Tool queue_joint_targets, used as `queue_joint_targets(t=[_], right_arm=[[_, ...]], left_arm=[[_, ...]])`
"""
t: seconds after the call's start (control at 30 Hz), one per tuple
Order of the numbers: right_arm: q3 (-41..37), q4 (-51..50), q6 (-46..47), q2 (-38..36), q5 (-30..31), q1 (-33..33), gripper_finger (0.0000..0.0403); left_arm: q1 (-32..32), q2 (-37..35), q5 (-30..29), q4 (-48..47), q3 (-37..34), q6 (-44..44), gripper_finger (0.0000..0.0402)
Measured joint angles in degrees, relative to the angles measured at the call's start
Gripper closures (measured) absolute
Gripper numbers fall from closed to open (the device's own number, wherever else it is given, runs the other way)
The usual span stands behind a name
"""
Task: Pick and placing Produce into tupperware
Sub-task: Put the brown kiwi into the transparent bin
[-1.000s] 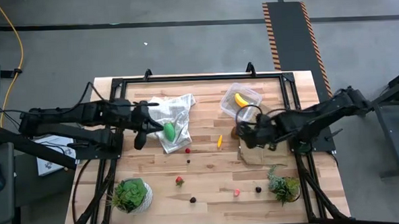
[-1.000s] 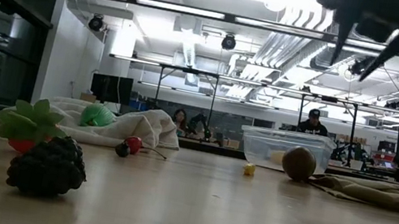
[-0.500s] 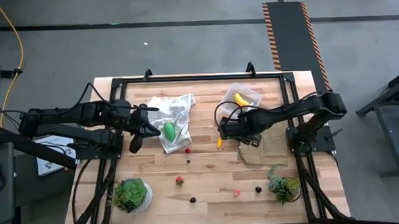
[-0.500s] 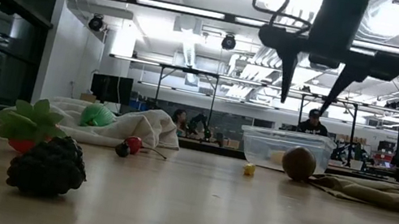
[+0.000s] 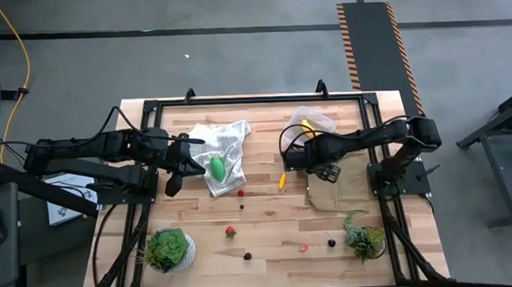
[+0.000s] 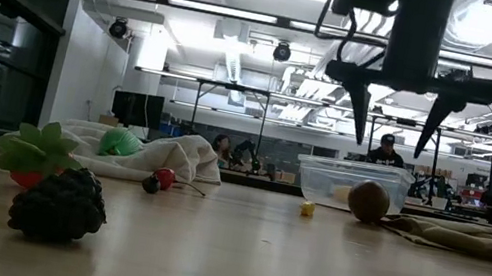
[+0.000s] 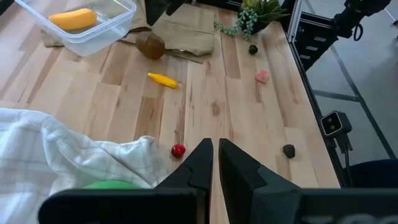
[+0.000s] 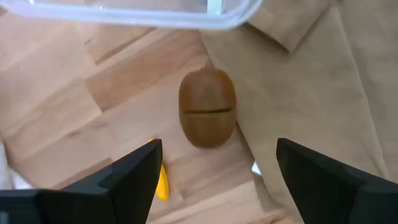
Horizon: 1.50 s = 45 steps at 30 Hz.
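The clear tupperware (image 5: pixel 310 124) stands at the far right of the table and holds the yellow banana (image 7: pixel 73 18). Just in front of it the brown kiwi-like ball (image 8: pixel 207 107) rests on the wood, at the brown cloth's edge. My right gripper (image 6: pixel 394 134) hangs open above that ball, pointing down, one finger to either side and well clear of it. A small orange-yellow piece (image 5: pixel 281 181) lies on the wood nearby. The green oval (image 5: pixel 215 168) lies on the white checked cloth. My left gripper (image 7: pixel 215 144) is shut and empty, raised over the cloth's left side.
A flat brown cloth (image 5: pixel 336 188) lies right of the ball. Potted plants stand at the near left (image 5: pixel 168 249) and near right (image 5: pixel 364 238). Small red (image 5: pixel 241 193), pink (image 5: pixel 303 245) and dark (image 5: pixel 331 241) berries dot the near half. Black rails frame the table.
My right gripper has swung toward the table's left, from over the brown cloth to over the brown ball, and has come down while tipping to point more steeply down. No object has moved.
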Motion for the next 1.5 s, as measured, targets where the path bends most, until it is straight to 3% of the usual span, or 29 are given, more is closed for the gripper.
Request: queue_joint_targets(t=[0.5, 0.67, 1.23, 1.5], right_arm=[[-0.05, 1.74, -4.42, 5.51, -3.33, -2.65, 0.0095], [-3.12, 7.39, -3.6, 5.59, -4.39, -2.64, 0.0095], [-9.9, 17.77, -4.17, 5.43, -4.96, -3.29, 0.0095], [-10.56, 17.03, -4.21, 5.43, -2.47, -3.48, 0.0096]], left_arm=[[0.0, 0.0, -0.18, -2.03, 0.0, -0.24, 0.0385], [0.0, 0.0, -0.18, -2.01, 0.0, -0.24, 0.0385], [0.0, 0.02, -0.2, -2.45, 0.0, -0.48, 0.0385], [0.01, 0.02, -1.27, -2.46, 0.0, -0.63, 0.0385]])
